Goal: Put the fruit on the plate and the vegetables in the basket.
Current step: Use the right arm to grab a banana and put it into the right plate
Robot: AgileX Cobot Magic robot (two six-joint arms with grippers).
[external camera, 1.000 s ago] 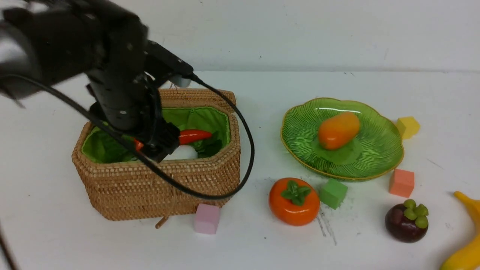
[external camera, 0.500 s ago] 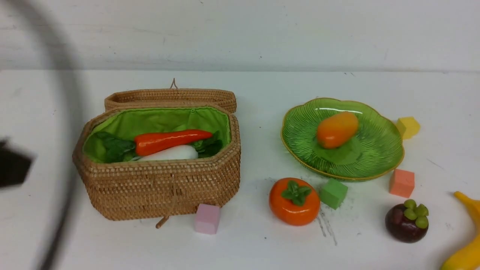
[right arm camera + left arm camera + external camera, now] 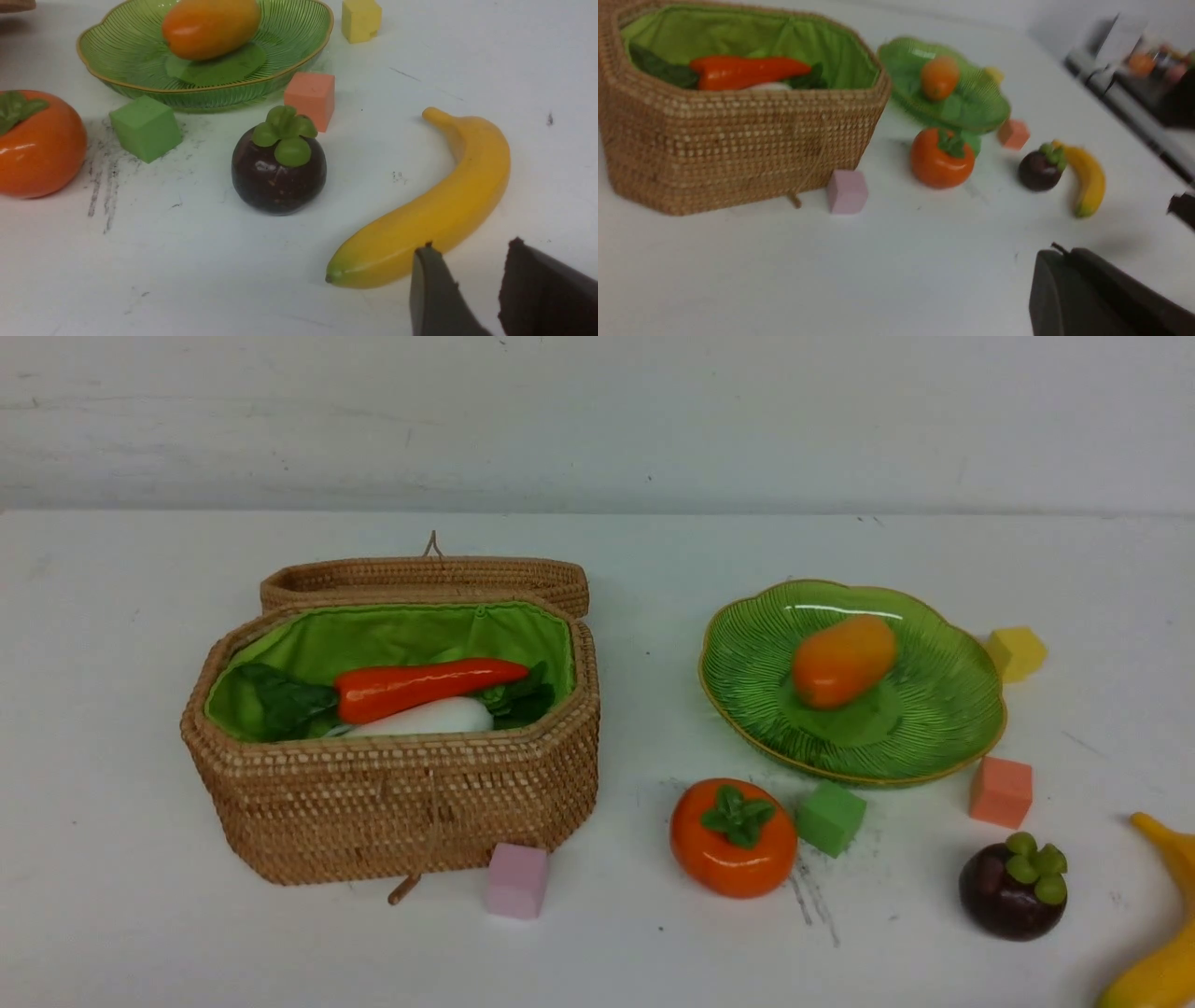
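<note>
Sorting stands partway. The basket (image 3: pixel 392 803), at 9 o'clock on the table (image 3: pixel 607 952), has its lid (image 3: pixel 425 574) folded back and holds the red-orange vegetable (image 3: pixel 425 686) resting on the white radish (image 3: pixel 439 719). No eggplant is visible. The plate (image 3: pixel 934 728), at 3 o'clock, holds only the mango (image 3: pixel 843 660).

Three fruits remain on the table: the persimmon (image 3: pixel 733 840) at 7 o'clock from the plate, the mangosteen (image 3: pixel 1013 891) at 5 o'clock, and the banana (image 3: pixel 1162 971) just past it.

The left gripper (image 3: pixel 1057 261) is clenched on nothing, well apart from the basket. The right gripper (image 3: pixel 472 252) has its fingers parted and empty, near the banana's lower end.

The left arm has just drawn back from the basket, while the right arm keeps still. The next move calls for centring the fingers across the banana or the mangosteen while avoiding the green cube (image 3: pixel 829 817) beside the plate.
</note>
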